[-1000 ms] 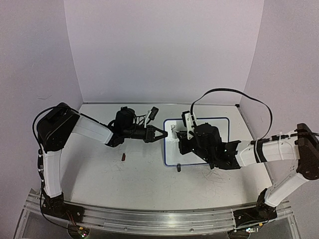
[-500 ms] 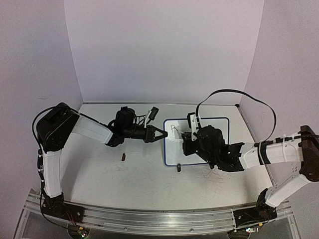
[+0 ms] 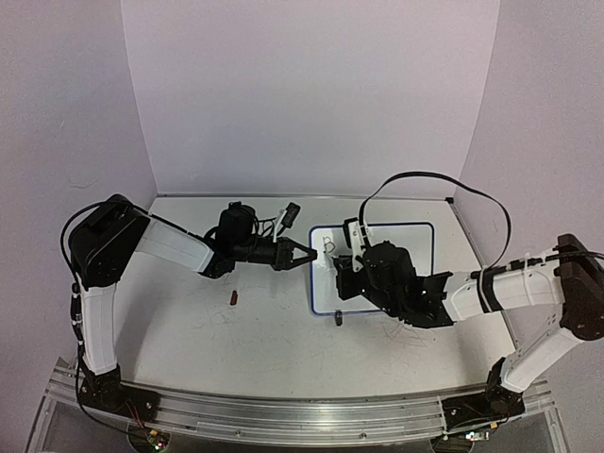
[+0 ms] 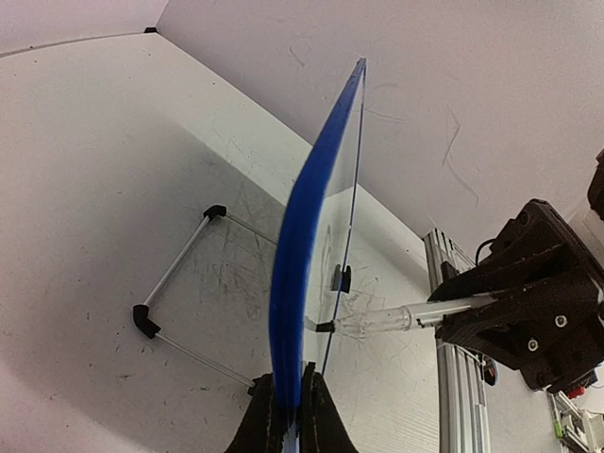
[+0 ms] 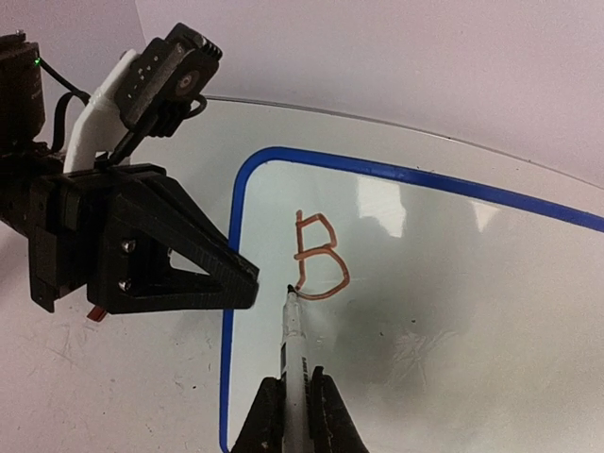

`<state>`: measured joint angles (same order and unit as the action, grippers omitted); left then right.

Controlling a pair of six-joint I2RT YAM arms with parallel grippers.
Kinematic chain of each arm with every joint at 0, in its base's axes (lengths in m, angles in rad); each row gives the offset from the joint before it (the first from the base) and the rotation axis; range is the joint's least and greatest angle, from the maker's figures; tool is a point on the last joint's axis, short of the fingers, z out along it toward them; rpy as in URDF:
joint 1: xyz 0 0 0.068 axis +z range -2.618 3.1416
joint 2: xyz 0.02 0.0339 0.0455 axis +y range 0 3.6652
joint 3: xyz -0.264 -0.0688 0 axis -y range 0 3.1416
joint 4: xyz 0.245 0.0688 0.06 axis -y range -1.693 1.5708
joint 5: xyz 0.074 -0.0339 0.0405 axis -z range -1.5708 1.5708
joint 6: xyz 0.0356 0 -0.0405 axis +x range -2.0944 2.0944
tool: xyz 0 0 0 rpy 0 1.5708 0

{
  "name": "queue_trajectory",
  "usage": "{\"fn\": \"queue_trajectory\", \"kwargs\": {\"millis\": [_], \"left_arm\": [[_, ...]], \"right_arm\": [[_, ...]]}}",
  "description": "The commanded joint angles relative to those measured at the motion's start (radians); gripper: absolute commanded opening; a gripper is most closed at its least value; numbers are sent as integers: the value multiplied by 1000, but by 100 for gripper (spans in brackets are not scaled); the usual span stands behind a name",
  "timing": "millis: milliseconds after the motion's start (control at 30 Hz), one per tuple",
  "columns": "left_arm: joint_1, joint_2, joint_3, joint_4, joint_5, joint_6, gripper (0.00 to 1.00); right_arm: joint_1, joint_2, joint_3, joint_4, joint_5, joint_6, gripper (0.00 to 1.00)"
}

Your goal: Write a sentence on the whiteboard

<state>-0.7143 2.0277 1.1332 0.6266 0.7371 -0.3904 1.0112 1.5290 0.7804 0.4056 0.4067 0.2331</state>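
1. From above: located whiteboard [image 3: 415, 245] on table [image 3: 189, 321], right of centre; found left jaws at its left edge, right jaws over it.
2. From left wrist: saw left jaws pinching blue frame [image 4: 294, 245]; marker [image 4: 377, 321] tip touching board.
3. From right wrist: saw right jaws pinching marker, tip at foot of letter "B" [image 5: 316, 260].

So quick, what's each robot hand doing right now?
Left fingers: closed on the whiteboard edge.
Right fingers: closed on a marker.
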Motion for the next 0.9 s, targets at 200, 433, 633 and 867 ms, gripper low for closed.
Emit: {"fn": "queue_trajectory", "kwargs": {"millis": [200, 433, 633, 867], "left_arm": [[-4, -14, 1, -112, -71, 29, 0], [-3, -20, -6, -120, -73, 35, 0], [-4, -22, -6, -122, -77, 32, 0], [-3, -19, -4, -123, -73, 36, 0]], "right_arm": [[-7, -126, -33, -15, -20, 3, 0], [-18, -117, -11, -24, 11, -18, 0], [-24, -83, 15, -21, 26, -35, 0], [-27, -95, 5, -8, 28, -40, 0]]}}
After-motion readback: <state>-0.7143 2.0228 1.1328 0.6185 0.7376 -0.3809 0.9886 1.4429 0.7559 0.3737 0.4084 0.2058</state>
